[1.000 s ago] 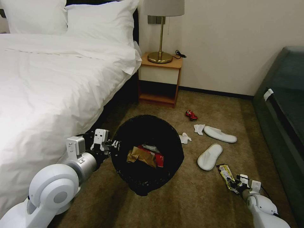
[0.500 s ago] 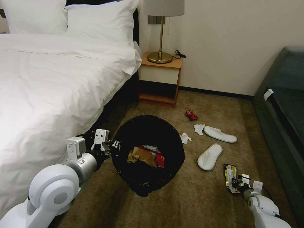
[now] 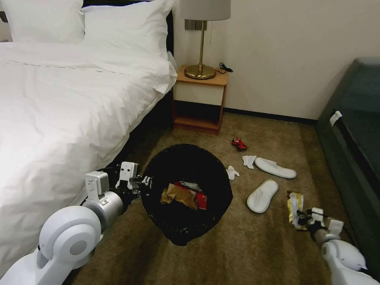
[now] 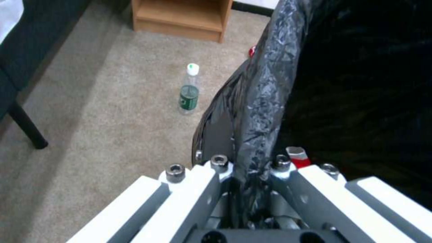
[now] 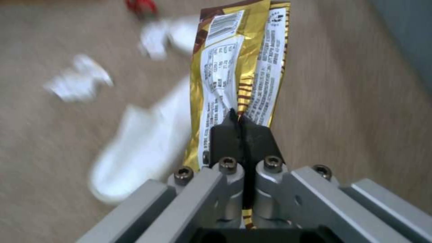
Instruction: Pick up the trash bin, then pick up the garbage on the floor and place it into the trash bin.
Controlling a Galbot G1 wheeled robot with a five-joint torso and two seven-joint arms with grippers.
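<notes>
1. Two claws are working at once. The left claw [image 3: 143, 183] is pinching the lined rim of the trash bin [image 3: 186, 221], its jaws closed tight on the black liner in the left wrist view, and the bin is hanging tilted with its mouth facing up toward the head camera, just beside the bed [image 3: 59, 118].
2. Inside the bin a brown paper bag [image 3: 178, 194] and a red packet [image 3: 200, 200] are lying together.
3. The right claw [image 5: 241, 126] is gripping the gold wrapper [image 5: 238, 64] by its lower end, jaws fully closed on the foil, and is holding it above the floor [image 3: 257, 245] just beside the nearer slipper [image 3: 262, 195], well apart from the bin.
4. Other litter is waiting on the carpet: a second slipper [image 3: 275, 168], two tissues [image 3: 231, 172] [image 3: 249, 160], a crushed red can [image 3: 239, 144], and a small bottle [image 4: 189, 88] near the nightstand [image 3: 200, 101].
5. To do the step well, I judge the wrapper should be travelling high enough to clear the near rim and be let go only over the middle of the mouth, since the limp foil could catch on the liner.
6. The bin hand should be keeping the mouth level and steady, because a thin pinch on loose liner could slip.
</notes>
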